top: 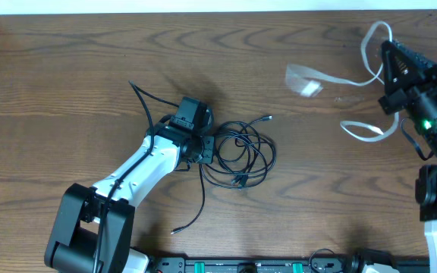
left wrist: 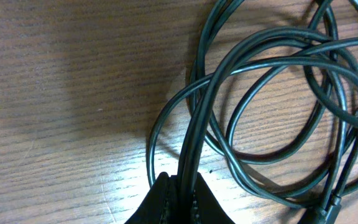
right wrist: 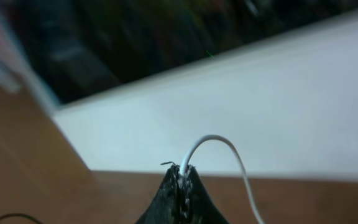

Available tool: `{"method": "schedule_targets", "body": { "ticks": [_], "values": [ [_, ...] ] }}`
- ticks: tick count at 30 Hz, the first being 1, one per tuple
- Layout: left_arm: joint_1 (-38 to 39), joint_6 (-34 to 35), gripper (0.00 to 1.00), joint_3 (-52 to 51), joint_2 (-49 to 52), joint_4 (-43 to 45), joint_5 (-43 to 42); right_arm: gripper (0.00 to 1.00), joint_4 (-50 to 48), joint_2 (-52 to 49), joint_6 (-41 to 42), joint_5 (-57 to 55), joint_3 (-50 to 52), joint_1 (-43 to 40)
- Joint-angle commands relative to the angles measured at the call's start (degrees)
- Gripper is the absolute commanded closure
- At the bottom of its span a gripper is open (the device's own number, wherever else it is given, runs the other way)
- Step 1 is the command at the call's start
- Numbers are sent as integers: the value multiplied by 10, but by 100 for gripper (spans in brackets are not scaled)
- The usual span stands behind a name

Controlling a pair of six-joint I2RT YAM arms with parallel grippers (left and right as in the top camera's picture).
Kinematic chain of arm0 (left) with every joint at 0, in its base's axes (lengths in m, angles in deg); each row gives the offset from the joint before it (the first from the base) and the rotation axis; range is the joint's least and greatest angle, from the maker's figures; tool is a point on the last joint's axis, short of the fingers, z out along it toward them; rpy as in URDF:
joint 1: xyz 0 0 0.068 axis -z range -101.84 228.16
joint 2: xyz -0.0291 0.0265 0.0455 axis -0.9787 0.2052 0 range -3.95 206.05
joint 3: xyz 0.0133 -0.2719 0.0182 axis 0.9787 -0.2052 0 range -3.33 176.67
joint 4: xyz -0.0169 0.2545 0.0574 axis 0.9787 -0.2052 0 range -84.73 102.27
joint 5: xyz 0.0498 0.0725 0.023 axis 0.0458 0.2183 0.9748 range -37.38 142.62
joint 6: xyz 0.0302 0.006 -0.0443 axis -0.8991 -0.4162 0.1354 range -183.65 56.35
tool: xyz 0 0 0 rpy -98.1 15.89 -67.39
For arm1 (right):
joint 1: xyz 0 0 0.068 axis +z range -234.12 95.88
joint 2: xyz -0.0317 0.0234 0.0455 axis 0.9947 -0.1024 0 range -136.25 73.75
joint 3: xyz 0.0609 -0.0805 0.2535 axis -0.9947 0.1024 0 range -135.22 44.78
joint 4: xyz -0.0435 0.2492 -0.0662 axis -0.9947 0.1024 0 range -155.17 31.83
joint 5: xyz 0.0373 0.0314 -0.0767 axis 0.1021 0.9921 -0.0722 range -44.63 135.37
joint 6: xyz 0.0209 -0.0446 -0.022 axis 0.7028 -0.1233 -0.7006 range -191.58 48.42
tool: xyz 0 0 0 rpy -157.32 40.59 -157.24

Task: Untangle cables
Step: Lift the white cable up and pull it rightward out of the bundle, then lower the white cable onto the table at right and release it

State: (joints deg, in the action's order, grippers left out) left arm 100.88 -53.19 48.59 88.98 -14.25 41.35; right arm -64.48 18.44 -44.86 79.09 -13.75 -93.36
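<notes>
Dark wood-grain table (top: 89,61) underneath, taking up nearly the whole overhead view. Near its middle, black cables (top: 245,155) lying in a loose heap of overlapping loops, with a couple of strands at the heap's left edge pinched between the closed fingers of the left claw (left wrist: 182,182). Off at the far right corner, white cable (top: 355,81) trailing in curves over the wood, one raised bend of it clamped tight in the shut right claw (right wrist: 182,173).

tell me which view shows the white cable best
Overhead: it shows the white cable nearly whole, looping over the table on the right. Right wrist shows only a short arc pinched in the right gripper; left wrist shows only black cables.
</notes>
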Motion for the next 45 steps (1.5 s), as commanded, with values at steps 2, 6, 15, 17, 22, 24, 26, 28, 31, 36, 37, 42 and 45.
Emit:
{"method": "schedule_targets", "body": {
  "ticks": [2,6,15,17,22,24,26,28,31,36,37,42,45],
  "values": [
    [0,-5,92,-8,3,1,8,99,63,-40,8,-7,-6,-31],
    [0,-5,92,-8,3,1,8,99,117,-95,-2,-7,-6,-43],
    [0,-5,92,-8,3,1,8,99,177,-206,-22,18,-6,-43],
    [0,-6,92,-8,3,1,8,99,196,-219,-45,14,-6,-43],
    [0,-5,92,-8,3,1,8,96,236,-242,-61,-55,-6,-43],
    [0,-5,92,-8,3,1,8,67,250,-247,-63,-78,-6,-43],
    [0,-5,92,-8,3,1,8,43,264,-250,-72,-88,-6,-43],
    [0,-5,92,-8,3,1,8,23,274,-253,-88,-88,-6,-43],
    [0,-5,92,-8,3,1,8,11,289,-256,-97,-111,-6,-43],
    [0,-5,87,-8,3,1,8,10,311,-264,-97,-147,-6,-42],
    [0,-5,86,-8,3,1,8,13,316,-266,-97,-146,-6,-40],
    [0,-5,83,-8,3,3,8,25,336,-295,-108,-145,-6,-13],
    [0,-5,83,-8,3,5,8,27,342,-327,-120,-158,-6,9]
  ]
}}
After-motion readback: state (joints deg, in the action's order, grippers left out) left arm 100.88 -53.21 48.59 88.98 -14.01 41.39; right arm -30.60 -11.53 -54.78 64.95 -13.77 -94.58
